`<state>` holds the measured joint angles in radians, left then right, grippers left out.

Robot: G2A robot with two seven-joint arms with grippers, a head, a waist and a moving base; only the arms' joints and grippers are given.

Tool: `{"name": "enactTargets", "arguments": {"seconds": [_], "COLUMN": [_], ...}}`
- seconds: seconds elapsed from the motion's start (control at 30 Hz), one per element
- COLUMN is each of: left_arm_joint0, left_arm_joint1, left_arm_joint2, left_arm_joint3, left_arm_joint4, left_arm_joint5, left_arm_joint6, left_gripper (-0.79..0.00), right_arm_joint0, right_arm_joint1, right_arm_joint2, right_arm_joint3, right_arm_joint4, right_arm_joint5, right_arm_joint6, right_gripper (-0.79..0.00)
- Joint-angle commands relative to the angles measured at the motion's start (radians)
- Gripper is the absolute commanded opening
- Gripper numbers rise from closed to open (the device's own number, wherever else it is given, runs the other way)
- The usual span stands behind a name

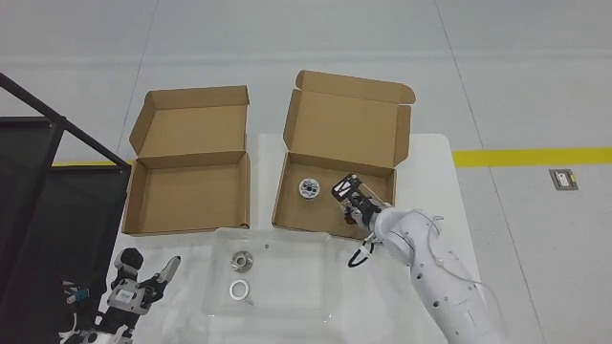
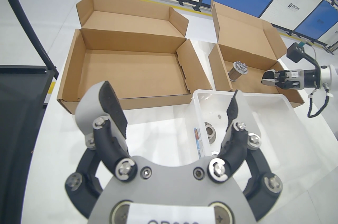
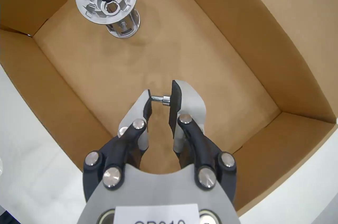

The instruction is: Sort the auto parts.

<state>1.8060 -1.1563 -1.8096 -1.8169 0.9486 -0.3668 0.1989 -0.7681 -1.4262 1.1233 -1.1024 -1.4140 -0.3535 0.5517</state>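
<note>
My right gripper (image 3: pixel 160 98) hangs over the floor of the right cardboard box (image 3: pixel 264 32), opening, with a small silver bolt (image 3: pixel 161 99) crosswise between its pads. A grey metal hub with a flanged top (image 3: pixel 105 1) stands upright by that box's left wall; it also appears in the top view as the hub (image 1: pixel 309 187). My left gripper (image 2: pixel 171 106) sits open near the table's front left corner, nothing between its fingers. In front of the boxes stands a clear plastic tray (image 1: pixel 287 239) holding a metal bushing (image 1: pixel 241 260) and a white ring (image 1: pixel 239 291).
An empty left cardboard box (image 1: pixel 186 196) with its lid flipped back stands beside the right one. A black rack (image 1: pixel 48 220) borders the table on the left. The white table (image 1: pixel 430 172) has bare room right of the boxes.
</note>
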Motion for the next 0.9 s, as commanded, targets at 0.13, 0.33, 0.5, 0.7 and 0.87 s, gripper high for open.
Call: {"name": "enactTargets", "arguments": {"seconds": [0.13,0.33,0.5,0.7,0.87], "left_arm_joint0": [0.000,0.000,0.000,0.000,0.000], "left_arm_joint1": [0.000,0.000,0.000,0.000,0.000], "left_arm_joint2": [0.000,0.000,0.000,0.000,0.000], "left_arm_joint3": [0.000,0.000,0.000,0.000,0.000], "left_arm_joint4": [0.000,0.000,0.000,0.000,0.000], "left_arm_joint5": [0.000,0.000,0.000,0.000,0.000], "left_arm_joint6": [0.000,0.000,0.000,0.000,0.000], "left_gripper": [0.000,0.000,0.000,0.000,0.000], "right_arm_joint0": [-0.007,-0.083,-0.176,-0.280,-0.289], "right_arm_joint1": [0.002,0.017,0.030,0.045,0.048], "right_arm_joint2": [0.001,0.023,0.034,-0.009,-0.105], "right_arm_joint3": [-0.010,-0.158,-0.350,-0.573,-0.658], "right_arm_joint4": [-0.008,-0.054,-0.111,-0.166,-0.206], "right_arm_joint5": [0.021,0.039,0.046,-0.101,-0.261], "right_arm_joint6": [-0.012,-0.035,-0.050,-0.134,-0.123], "right_gripper": [-0.219,0.000,0.000,0.000,0.000]}}
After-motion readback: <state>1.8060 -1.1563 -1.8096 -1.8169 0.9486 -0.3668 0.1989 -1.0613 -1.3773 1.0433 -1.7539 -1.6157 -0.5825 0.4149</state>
